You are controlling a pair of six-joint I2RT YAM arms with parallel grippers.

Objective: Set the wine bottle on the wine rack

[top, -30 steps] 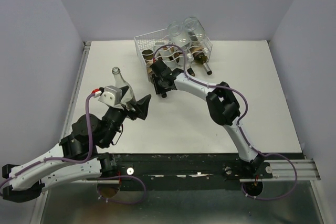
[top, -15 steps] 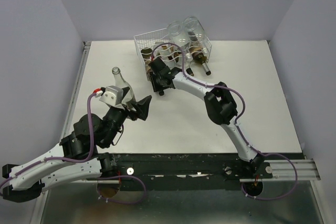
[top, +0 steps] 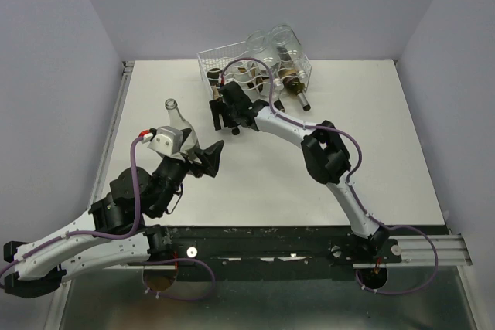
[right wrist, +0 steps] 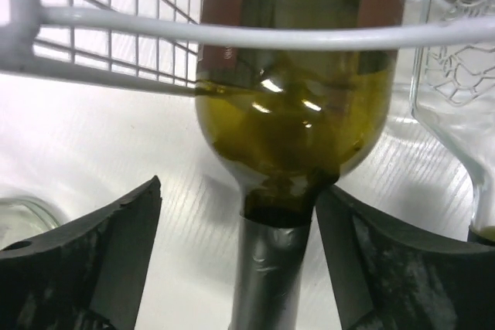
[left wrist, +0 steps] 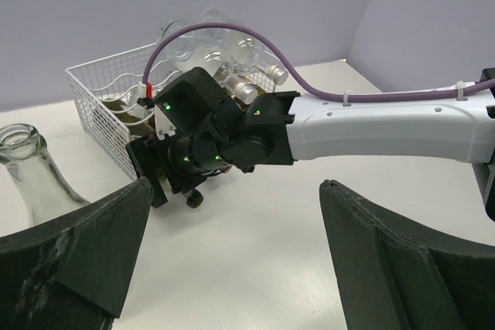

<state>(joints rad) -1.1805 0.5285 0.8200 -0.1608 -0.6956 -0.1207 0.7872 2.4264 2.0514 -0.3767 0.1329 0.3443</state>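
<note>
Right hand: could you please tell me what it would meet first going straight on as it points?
Probably the shoulder of the green wine bottle, whose neck lies inside the open right hand; its body rests in the wine rack.

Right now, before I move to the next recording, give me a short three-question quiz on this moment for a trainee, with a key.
1. True or false: the right gripper is clamped shut on the neck of the green bottle.
2. The clear bottle beside the left gripper is: A) lying on its side, B) standing upright on the table, C) held in the air.
3. Which gripper is at the wine rack?
Key: 1 false, its jaws stand open either side of the neck; 2 B; 3 the right.
</note>
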